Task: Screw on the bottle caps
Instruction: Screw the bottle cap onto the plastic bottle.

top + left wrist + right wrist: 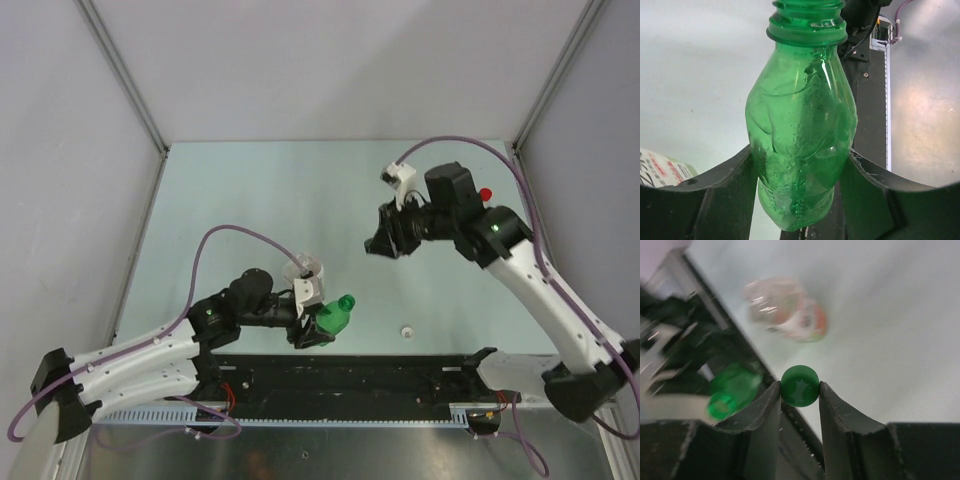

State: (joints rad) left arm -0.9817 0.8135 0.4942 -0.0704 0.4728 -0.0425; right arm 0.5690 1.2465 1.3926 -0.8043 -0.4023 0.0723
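1. Currently the right gripper [800, 390] is clamped on the green cap [800, 385], one finger on each side. The cap's top faces the wrist camera and it is held up off the table [250, 190].
2. The left gripper [800, 152] is closed around the body of the green bottle [800, 130]. The neck threads are bare.
3. In the overhead view the bottle's neck points up-right toward the right arm. The two grippers are well apart, with bare table between them.
4. A clear bottle [303, 272] with an orange label stands just beside the left gripper, on its far side. It is the closest thing to the green bottle's neck.
5. The white cap [407, 330] lies alone on the table near the black rail [350, 375], between the arms and to the near side of the gap.
6. The red cap [485, 193] sits on the table just beside the right arm, on its far side.
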